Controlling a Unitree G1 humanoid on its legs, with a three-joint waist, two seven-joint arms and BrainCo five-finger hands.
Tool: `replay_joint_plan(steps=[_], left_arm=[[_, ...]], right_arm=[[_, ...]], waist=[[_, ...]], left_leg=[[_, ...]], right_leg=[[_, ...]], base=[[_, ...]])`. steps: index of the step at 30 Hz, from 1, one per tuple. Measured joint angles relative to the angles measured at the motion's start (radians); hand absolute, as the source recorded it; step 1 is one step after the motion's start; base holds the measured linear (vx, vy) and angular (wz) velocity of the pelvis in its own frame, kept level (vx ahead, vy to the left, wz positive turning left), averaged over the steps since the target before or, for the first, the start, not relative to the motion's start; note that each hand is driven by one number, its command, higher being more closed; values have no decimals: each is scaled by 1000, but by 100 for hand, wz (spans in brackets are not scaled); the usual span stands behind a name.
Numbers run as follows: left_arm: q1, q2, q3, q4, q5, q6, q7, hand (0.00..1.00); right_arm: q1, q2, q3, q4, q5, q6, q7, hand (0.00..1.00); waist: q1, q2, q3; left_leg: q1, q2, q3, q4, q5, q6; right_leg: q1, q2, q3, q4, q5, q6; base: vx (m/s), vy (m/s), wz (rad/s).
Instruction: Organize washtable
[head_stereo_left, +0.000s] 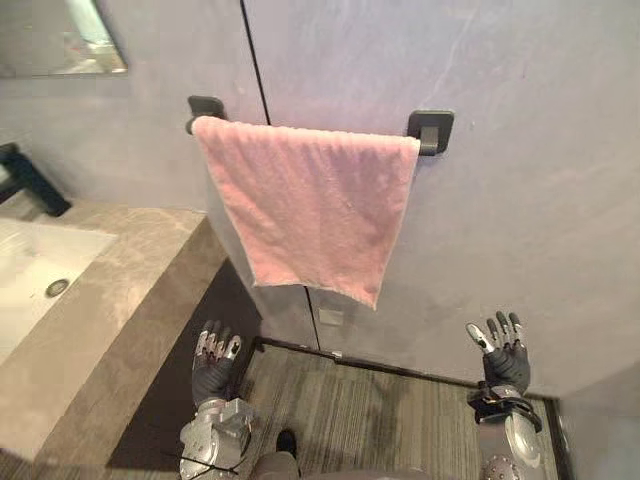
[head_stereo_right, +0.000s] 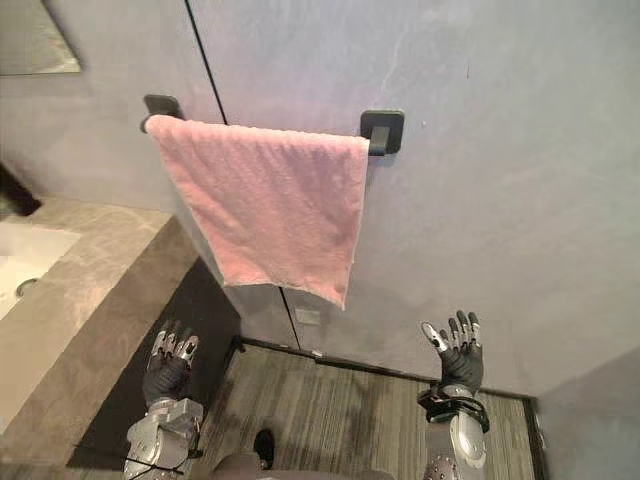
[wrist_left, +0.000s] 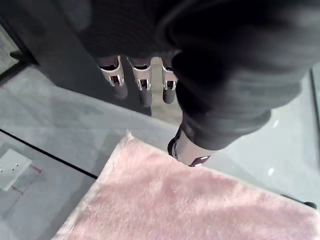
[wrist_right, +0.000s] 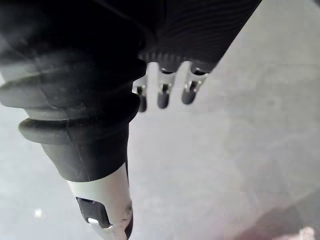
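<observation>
Grey wall ahead holds a pink towel (head_stereo_left: 310, 210) draped over its rail (head_stereo_left: 429, 138), its bottom edge slanting. To the left lies the stone washtable (head_stereo_left: 140, 290). Left hand (head_stereo_left: 212, 365) and right hand (head_stereo_left: 505, 360) hover near and low, fingers loosely spread, empty. The towel looks hung; perhaps only straightening remains.

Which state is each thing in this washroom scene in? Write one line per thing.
Pink terry towel: draped over the bar, hanging crooked with a slanting lower edge, touched by neither hand.
Black wall-mounted towel bar: fixed to the wall, carrying the towel.
White sink basin: set in the stone counter, drain uncovered.
Left hand: open, holding nothing.
Right hand: open, holding nothing.
</observation>
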Motion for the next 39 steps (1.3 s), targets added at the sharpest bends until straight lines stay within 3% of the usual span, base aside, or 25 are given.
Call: replay_joint_plan(steps=[2,3,4,5,6,7,8,10,12,16,17,18,19,20,21,22,25,26,29,32,34,37,39], left_arm=[[27,-5,-14,-7,-10,0,0,0],[56,-18,-18,-12,-22,0,-1,0],[87,-22,-21,-11,-27,1,-3,0],[106,-23,-24,-11,-31,1,-4,0],[142,-36,-26,-11,-32,2,-3,0],[155,-38,-26,-11,-36,2,-3,0],[166,-38,-22,-11,-44,5,-6,0],[168,-39,-19,-12,-47,5,-12,0],[166,-39,-17,-21,-79,3,-30,0],[117,-21,-41,-25,-77,2,-67,0],[104,-15,-55,-25,-76,2,-67,0],[89,6,-85,-23,-76,1,-68,0],[53,35,-87,7,-76,0,-69,0],[24,49,-74,26,-76,1,-68,0],[-45,63,-64,66,-76,-3,-68,0],[-84,63,-74,130,-76,-2,-69,0],[-102,59,-127,170,-76,7,-69,0],[-118,61,-136,176,-76,7,-69,0],[-122,77,-142,176,-76,9,-70,0],[-154,124,-173,185,-76,29,-73,0],[-149,138,-170,204,-76,44,-85,0],[-135,137,-127,205,-66,46,-86,0],[-136,144,-101,205,-55,46,-85,0]], right_arm=[[4,-7,10,-2,3,-3,0,0],[20,-6,27,-2,3,-3,0,0],[45,-5,34,-3,3,-3,2,0],[57,-6,35,-2,3,-3,1,0],[73,-11,54,-2,2,-3,0,0],[77,-15,60,-4,2,-3,0,0],[65,-35,90,-5,3,-4,8,0],[66,-49,129,-5,3,-4,22,0],[77,-50,229,-5,-1,5,83,0],[91,-44,326,-5,-5,11,158,0],[90,-41,331,-5,-5,11,160,0],[90,-41,344,8,-4,23,165,0],[75,-35,356,55,-4,27,185,0],[67,-20,352,80,-3,28,194,0],[38,-11,329,99,-2,20,196,0],[13,-30,297,141,-1,21,191,0],[-4,-58,238,222,-2,22,187,0],[-5,-61,218,260,-2,24,187,0],[-7,-61,216,288,-2,27,187,0],[-10,-52,201,310,-4,28,186,0],[-7,-51,193,316,-4,32,173,0],[-7,-50,209,324,-4,43,166,0],[-5,-55,226,326,-22,48,170,0]], waist=[[5,43,2],[9,45,14],[6,52,17],[6,51,18],[1,56,23],[-3,35,21],[3,31,31],[1,33,32],[-25,36,32],[-41,49,24],[-45,58,23],[-49,50,21],[-89,31,5],[-110,21,-4],[-115,15,20],[-114,59,23],[-139,97,6],[-137,94,10],[-142,100,12],[-151,97,17],[-132,83,28],[-122,73,48],[-121,55,70]], left_leg=[[-63,47,-48,42,15,-19],[-70,69,-69,45,28,-21],[-73,84,-76,43,36,6],[-73,92,-70,40,15,37],[-76,117,-3,37,-80,81],[-77,128,39,46,-141,83],[-108,165,99,158,-152,66],[-106,170,102,265,-153,67],[-66,198,88,459,-187,74],[-25,256,88,625,-223,123],[-49,258,111,614,-222,140],[-77,244,160,576,-199,210],[-39,186,118,363,-167,217],[-7,171,89,282,-189,168],[20,195,139,461,-274,138],[109,223,139,453,-274,104],[208,203,147,288,-243,47],[214,166,173,183,-241,41],[199,149,207,135,-259,10],[168,102,252,61,-266,-43],[168,36,248,29,-254,-30],[172,-17,248,9,-248,7],[169,-41,240,3,-238,26]], right_leg=[[9,64,-64,-29,-20,-35],[25,95,-101,-31,-34,-62],[42,113,-144,-20,-42,-83],[43,119,-165,-8,-44,-92],[43,123,-196,2,-38,-107],[43,115,-211,-6,-32,-119],[17,100,-228,-13,-16,-167],[9,92,-236,-19,-2,-169],[15,86,-275,-41,21,-172],[15,79,-406,-91,55,-152],[11,83,-430,-79,56,-151],[-22,71,-457,-27,78,-191],[-75,125,-440,-91,76,-221],[-79,152,-436,-218,108,-227],[-76,146,-495,-299,268,-230],[-79,138,-543,-273,274,-240],[-127,73,-645,-220,269,-237],[-149,15,-697,-202,270,-235],[-149,-34,-780,-186,280,-218],[-162,-110,-853,-173,312,-168],[-154,-151,-828,-219,375,-124],[-130,-160,-772,-311,467,-103],[-130,-160,-712,-339,493,-106]], base=[[-215,-249,77],[-232,-206,89],[-231,-195,92],[-226,-181,89],[-169,-145,61],[-239,-155,53],[-224,-101,25],[-174,-56,16],[-132,-13,43],[-78,60,102],[-10,99,160],[-81,18,202],[-83,-9,228],[-212,-66,237],[-176,13,206],[-196,38,183],[-118,145,159],[-132,177,129],[-144,183,101],[-197,298,108],[-221,290,27],[-252,290,0],[-199,181,13]])
